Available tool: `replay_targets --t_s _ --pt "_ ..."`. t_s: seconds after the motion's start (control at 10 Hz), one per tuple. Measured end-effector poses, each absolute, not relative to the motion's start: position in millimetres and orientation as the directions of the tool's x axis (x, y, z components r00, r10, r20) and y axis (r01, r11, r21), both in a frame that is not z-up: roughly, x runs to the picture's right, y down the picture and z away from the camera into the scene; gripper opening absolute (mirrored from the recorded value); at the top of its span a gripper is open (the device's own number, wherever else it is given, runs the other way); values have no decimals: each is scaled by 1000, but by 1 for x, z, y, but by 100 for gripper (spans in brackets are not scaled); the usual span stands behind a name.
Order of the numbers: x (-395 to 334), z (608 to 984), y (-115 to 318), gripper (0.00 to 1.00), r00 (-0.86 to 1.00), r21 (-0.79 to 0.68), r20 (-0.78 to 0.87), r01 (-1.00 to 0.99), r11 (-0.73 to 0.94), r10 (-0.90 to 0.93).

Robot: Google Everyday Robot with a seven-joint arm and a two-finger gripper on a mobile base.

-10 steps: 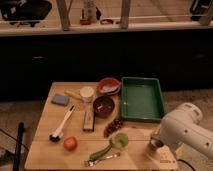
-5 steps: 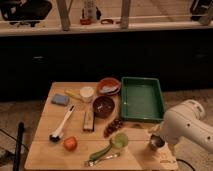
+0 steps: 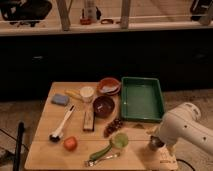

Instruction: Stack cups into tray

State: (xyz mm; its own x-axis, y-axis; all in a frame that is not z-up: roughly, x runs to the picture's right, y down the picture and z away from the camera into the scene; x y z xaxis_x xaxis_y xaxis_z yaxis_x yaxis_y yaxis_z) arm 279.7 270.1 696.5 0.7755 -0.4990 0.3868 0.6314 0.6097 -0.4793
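The large green tray point(image 3: 141, 98) lies at the table's back right and looks empty. The pale lime green cup point(image 3: 119, 140) stands near the front edge, left of my arm. My white arm point(image 3: 186, 131) comes in from the right over the table's front right corner. My gripper point(image 3: 159, 139) is at its left end, low over the table. A small dark shiny thing point(image 3: 154, 145) right at the gripper looks like the dark brown-grey cup. It is not held.
On the wooden table point(image 3: 45, 150): a dark red bowl point(image 3: 104, 106), an orange bowl point(image 3: 109, 86), a white cup point(image 3: 87, 93), a blue sponge point(image 3: 60, 99), a banana point(image 3: 73, 93), a wooden block point(image 3: 88, 120), grapes point(image 3: 113, 127), a tomato point(image 3: 70, 143), a brush point(image 3: 61, 129) and a green-handled tool point(image 3: 102, 152).
My arm has shifted only slightly over the front right corner. The things on the table have stayed where they were.
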Motion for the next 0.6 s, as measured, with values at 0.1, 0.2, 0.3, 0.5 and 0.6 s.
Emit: replay_targets --t_s 0.1,0.2,0.3,0.5,0.6 --pt "282 700 271 80 776 -480 389 630 610 -496" --pt "284 704 271 80 776 -480 391 630 610 -494" --pt "287 707 270 80 776 -482 392 631 608 -494" --pt "292 711 271 74 779 -487 396 627 608 -486" --pt "294 712 271 65 780 -486 400 625 610 -481"
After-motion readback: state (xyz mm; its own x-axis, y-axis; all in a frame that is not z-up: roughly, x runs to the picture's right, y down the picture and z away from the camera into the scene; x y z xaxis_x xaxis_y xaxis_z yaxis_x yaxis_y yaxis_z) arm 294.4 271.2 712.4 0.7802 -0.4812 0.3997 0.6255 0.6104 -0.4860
